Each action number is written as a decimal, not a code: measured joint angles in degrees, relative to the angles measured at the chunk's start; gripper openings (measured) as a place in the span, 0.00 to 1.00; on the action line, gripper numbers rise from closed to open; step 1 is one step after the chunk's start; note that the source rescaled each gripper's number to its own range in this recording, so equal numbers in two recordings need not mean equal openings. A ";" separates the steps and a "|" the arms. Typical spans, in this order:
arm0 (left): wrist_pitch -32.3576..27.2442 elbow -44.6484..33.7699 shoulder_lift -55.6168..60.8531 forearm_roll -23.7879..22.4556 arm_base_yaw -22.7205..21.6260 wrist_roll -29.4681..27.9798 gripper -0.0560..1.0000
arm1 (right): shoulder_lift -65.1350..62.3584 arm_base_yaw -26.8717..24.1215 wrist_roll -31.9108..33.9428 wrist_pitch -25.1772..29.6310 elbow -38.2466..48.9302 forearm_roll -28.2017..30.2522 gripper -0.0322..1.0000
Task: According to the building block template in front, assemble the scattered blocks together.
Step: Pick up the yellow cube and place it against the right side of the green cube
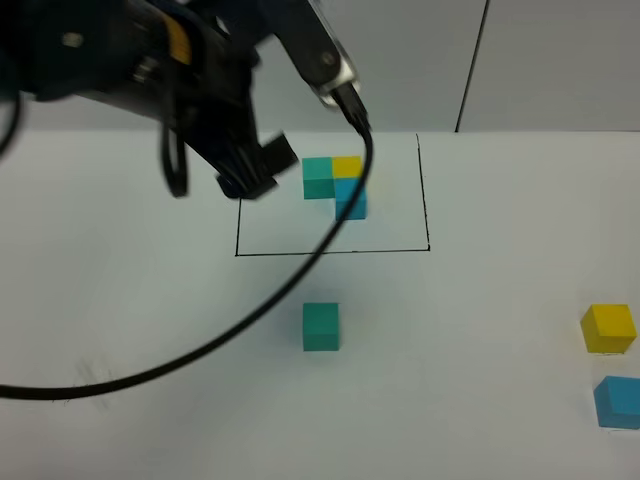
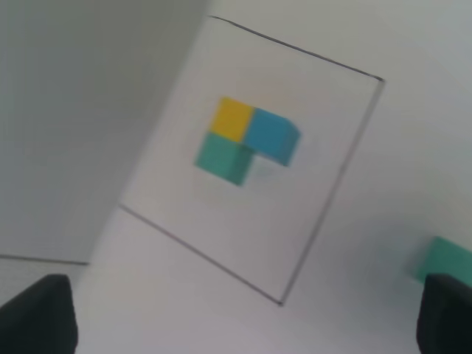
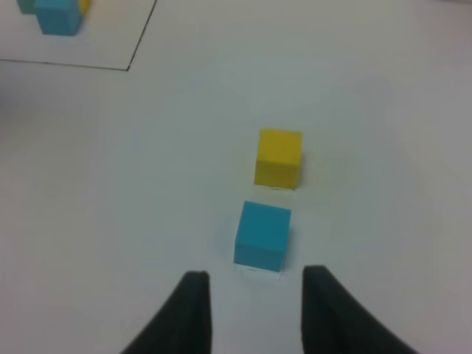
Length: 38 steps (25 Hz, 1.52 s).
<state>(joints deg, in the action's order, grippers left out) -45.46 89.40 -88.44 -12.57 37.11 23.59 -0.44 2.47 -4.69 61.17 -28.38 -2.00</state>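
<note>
The building block template (image 1: 335, 184) is a teal-green, yellow and sky-blue L inside a black drawn rectangle (image 1: 428, 200) at the table's back middle. It also shows in the left wrist view (image 2: 247, 140). My left gripper (image 1: 258, 170) hovers open and empty at the frame's left edge; its fingertips (image 2: 37, 313) are spread wide. The scattered teal-green block (image 1: 320, 327) stands in front of the frame, also at the left wrist view's edge (image 2: 446, 262). The yellow block (image 1: 608, 328) and sky-blue block (image 1: 618, 402) sit at the far right. My right gripper (image 3: 254, 310) is open just short of the sky-blue block (image 3: 262, 234), with the yellow block (image 3: 279, 157) beyond it.
A black cable (image 1: 300, 275) hangs from the left arm and sweeps over the table to the left edge, passing close to the teal-green block. A grey wall runs behind the table. The right arm is out of the exterior view.
</note>
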 joint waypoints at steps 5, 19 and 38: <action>-7.04 0.00 15.27 -12.79 0.00 -9.65 0.90 | 0.00 0.00 0.00 0.00 0.00 0.00 0.03; -22.98 -1.43 49.11 -16.00 0.00 -16.06 0.83 | 0.00 0.00 0.00 0.00 0.00 0.00 0.03; -22.98 -35.68 77.11 16.30 -25.25 -6.48 0.69 | 0.00 0.00 0.00 0.00 0.00 0.00 0.03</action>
<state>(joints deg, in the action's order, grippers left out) -68.44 53.71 -11.33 3.73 11.86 17.11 -0.44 2.47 -4.69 61.17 -28.38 -2.00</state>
